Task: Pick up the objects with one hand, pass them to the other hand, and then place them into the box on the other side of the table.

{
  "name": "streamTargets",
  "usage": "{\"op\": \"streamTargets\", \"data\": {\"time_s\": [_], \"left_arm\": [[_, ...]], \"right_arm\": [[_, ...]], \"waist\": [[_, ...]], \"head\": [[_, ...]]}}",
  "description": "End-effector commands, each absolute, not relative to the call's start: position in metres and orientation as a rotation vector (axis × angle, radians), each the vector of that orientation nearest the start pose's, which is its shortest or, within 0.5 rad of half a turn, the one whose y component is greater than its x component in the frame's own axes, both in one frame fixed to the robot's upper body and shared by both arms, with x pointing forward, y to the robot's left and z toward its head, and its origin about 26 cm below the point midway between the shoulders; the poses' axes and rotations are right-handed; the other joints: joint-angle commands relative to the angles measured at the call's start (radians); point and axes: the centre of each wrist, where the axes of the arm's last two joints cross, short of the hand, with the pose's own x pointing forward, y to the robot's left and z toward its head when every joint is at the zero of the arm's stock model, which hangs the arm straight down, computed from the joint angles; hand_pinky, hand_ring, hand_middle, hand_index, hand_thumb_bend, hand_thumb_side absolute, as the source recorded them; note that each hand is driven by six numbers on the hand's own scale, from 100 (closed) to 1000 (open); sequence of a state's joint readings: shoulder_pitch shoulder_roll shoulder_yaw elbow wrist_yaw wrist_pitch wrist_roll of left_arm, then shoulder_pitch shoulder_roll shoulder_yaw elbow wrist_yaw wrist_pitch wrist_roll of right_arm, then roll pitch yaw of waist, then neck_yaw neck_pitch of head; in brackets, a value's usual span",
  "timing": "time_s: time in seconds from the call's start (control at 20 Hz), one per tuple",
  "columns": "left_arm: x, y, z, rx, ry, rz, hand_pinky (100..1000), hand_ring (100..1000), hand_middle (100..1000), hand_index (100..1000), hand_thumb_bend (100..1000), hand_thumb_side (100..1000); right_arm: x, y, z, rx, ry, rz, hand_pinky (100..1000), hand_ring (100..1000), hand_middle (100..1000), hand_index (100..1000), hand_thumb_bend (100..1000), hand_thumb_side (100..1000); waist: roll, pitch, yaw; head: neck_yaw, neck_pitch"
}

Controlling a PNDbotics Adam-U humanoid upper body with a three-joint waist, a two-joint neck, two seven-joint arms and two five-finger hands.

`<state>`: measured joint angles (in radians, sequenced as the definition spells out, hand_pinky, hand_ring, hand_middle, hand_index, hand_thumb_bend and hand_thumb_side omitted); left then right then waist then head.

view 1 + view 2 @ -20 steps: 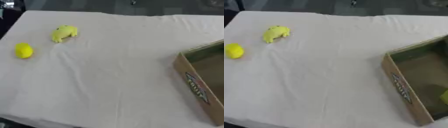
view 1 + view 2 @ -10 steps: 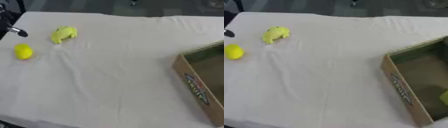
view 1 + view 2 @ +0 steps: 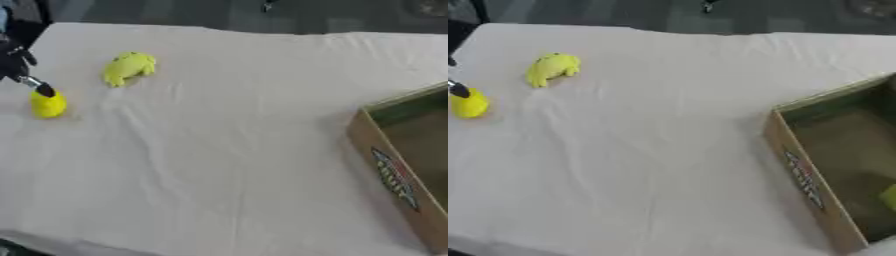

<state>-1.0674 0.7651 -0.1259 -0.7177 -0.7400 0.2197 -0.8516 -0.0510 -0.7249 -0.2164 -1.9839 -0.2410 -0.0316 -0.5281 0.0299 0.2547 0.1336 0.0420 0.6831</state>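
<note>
Nearest the camera, an open brown cardboard box with a printed label on its outer wall (image 3: pixel 811 180) stands at the right side of the table, far across from the robot's left hand; a small yellow-green object (image 3: pixel 890 196) lies inside it against the right edge of the right eye view, too cropped to identify. A white, lightly wrinkled cloth (image 3: pixel 236 150) covers the table between the box and the hand. At the left edge, a small round yellow object, smooth like a ball or lemon (image 3: pixel 48 104), lies on the cloth directly below the hand's lowest fingertip (image 3: pixel 44 90), which is at or just above the object's top; contact cannot be confirmed. The black left hand (image 3: pixel 17 62) enters from the upper-left corner with one finger extended downward; the rest is cut off by the frame, so whether the hand is spread or closed cannot be told. Beyond and to the right of the hand, near it, rests a yellow-green soft frog-shaped toy (image 3: pixel 128 67). The right hand appears in neither view.
</note>
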Motion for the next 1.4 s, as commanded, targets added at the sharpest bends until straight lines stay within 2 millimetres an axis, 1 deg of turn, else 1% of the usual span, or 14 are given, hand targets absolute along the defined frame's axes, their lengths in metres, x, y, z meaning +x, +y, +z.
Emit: {"op": "streamTargets", "data": {"time_s": [0.05, 0.1, 0.25, 0.3, 0.35, 0.55, 0.6, 0.85, 1.15, 1.3, 1.4], "left_arm": [[0.455, 0.435, 0.297, 0.737, -0.768, -1.013, 775, 796, 720, 807, 890, 282], [0.455, 0.436, 0.296, 0.736, -0.759, -1.010, 775, 797, 721, 795, 889, 276], [0.455, 0.440, 0.292, 0.742, -0.719, -1.007, 778, 801, 725, 797, 895, 266], [0.455, 0.440, 0.290, 0.744, -0.700, -1.010, 780, 804, 726, 797, 899, 241], [0.455, 0.441, 0.288, 0.745, -0.680, -1.013, 780, 804, 726, 797, 894, 248], [0.458, 0.444, 0.273, 0.751, -0.589, -1.025, 778, 805, 722, 794, 885, 234], [0.458, 0.445, 0.270, 0.758, -0.568, -1.027, 777, 806, 722, 793, 880, 214], [0.461, 0.444, 0.263, 0.831, -0.508, -1.007, 775, 808, 727, 805, 868, 200], [0.467, 0.440, 0.250, 0.873, -0.524, -0.952, 756, 793, 708, 777, 809, 208], [0.469, 0.436, 0.246, 0.901, -0.544, -0.931, 742, 781, 693, 749, 757, 209], [0.470, 0.434, 0.244, 0.924, -0.567, -0.914, 733, 774, 688, 742, 722, 226]], "right_arm": [[0.260, -0.380, 0.220, -0.750, -2.200, -0.087, 1000, 929, 935, 1000, 100, 525], [0.259, -0.380, 0.219, -0.751, -2.196, -0.089, 1000, 929, 935, 1000, 100, 525], [0.259, -0.380, 0.216, -0.753, -2.184, -0.093, 1000, 928, 934, 1000, 100, 525], [0.259, -0.380, 0.215, -0.755, -2.179, -0.094, 1000, 928, 935, 1000, 100, 525], [0.258, -0.379, 0.214, -0.756, -2.175, -0.094, 1000, 928, 935, 1000, 100, 525], [0.259, -0.377, 0.209, -0.754, -2.155, -0.091, 1000, 928, 935, 1000, 100, 526], [0.259, -0.377, 0.208, -0.753, -2.151, -0.089, 1000, 928, 935, 1000, 100, 526], [0.260, -0.374, 0.205, -0.744, -2.134, -0.073, 1000, 926, 934, 1000, 100, 526], [0.260, -0.372, 0.204, -0.742, -2.123, -0.070, 1000, 926, 933, 1000, 100, 526], [0.260, -0.372, 0.203, -0.740, -2.120, -0.071, 1000, 925, 932, 1000, 100, 526], [0.260, -0.371, 0.203, -0.738, -2.117, -0.071, 1000, 925, 932, 1000, 100, 526]], "waist": [[0.000, -0.024, 0.003], [0.000, -0.024, 0.003], [-0.001, -0.024, 0.003], [-0.001, -0.024, 0.003], [-0.001, -0.024, 0.002], [-0.001, -0.022, 0.001], [-0.001, -0.022, 0.000], [-0.002, -0.021, 0.000], [-0.006, -0.019, -0.002], [-0.007, -0.017, -0.004], [-0.008, -0.016, -0.005]], "head": [[0.009, -0.001], [0.014, 0.000], [0.023, 0.002], [0.025, 0.002], [0.027, 0.003], [0.032, 0.003], [0.032, 0.003], [0.035, 0.001], [0.043, 0.000], [0.045, -0.001], [0.046, -0.001]]}}
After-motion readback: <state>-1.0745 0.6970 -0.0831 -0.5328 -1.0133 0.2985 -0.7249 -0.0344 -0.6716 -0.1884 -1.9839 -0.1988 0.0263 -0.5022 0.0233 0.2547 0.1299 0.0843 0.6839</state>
